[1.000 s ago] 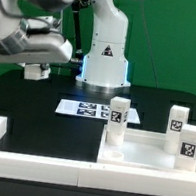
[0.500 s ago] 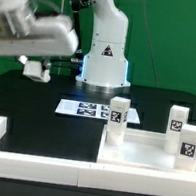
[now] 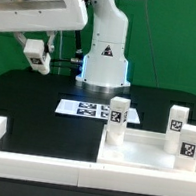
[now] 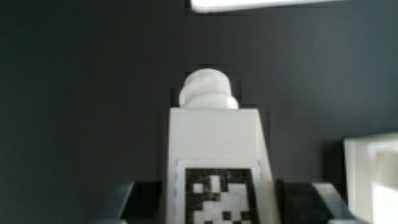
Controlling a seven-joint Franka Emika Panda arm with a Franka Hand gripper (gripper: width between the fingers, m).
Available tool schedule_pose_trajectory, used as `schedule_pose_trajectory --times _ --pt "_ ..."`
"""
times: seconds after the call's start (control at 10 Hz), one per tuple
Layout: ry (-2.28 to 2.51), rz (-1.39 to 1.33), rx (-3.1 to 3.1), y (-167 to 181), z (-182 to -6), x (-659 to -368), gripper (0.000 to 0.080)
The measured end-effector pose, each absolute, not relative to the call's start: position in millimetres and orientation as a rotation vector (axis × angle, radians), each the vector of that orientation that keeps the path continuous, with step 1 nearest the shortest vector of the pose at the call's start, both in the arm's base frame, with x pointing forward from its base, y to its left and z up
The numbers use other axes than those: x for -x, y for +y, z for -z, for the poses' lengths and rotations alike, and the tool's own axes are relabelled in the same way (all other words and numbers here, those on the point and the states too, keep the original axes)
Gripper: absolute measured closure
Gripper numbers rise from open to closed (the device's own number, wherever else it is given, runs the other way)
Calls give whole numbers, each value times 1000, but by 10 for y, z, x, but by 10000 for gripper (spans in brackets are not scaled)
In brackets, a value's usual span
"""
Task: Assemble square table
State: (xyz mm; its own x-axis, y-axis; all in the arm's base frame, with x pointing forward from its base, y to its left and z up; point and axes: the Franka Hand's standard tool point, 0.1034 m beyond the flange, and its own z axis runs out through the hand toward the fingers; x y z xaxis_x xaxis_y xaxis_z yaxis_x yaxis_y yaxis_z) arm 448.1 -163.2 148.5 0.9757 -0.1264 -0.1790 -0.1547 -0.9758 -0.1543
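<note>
My gripper (image 3: 37,57) hangs high at the exterior view's left, shut on a white block leg (image 3: 36,51). In the wrist view the leg (image 4: 217,135) fills the middle between the two dark fingers (image 4: 132,206), with its tag near the jaws and its rounded peg end pointing away. The white square tabletop (image 3: 138,157) lies at the front right. Three tagged legs stand upright on it: one at its far-left corner (image 3: 116,120) and two on its right side (image 3: 176,120) (image 3: 189,141).
The marker board (image 3: 83,108) lies flat in front of the robot's base (image 3: 104,56). Low white wall bars (image 3: 27,158) run along the front and the left of the black table. A white edge (image 4: 372,166) shows beside the held leg in the wrist view.
The arm has lifted and swung, carrying the held leg upward at the exterior view's left. The tabletop and its three standing legs have not moved.
</note>
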Motion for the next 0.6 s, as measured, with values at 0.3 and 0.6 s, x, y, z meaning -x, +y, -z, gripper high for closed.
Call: schedule_pose_trajectory --times 0.3,0.6 --pt "214 156 3059 -1386 -1587 -4981 511" --pt "374 524 3048 -824 -1759 -5595 510"
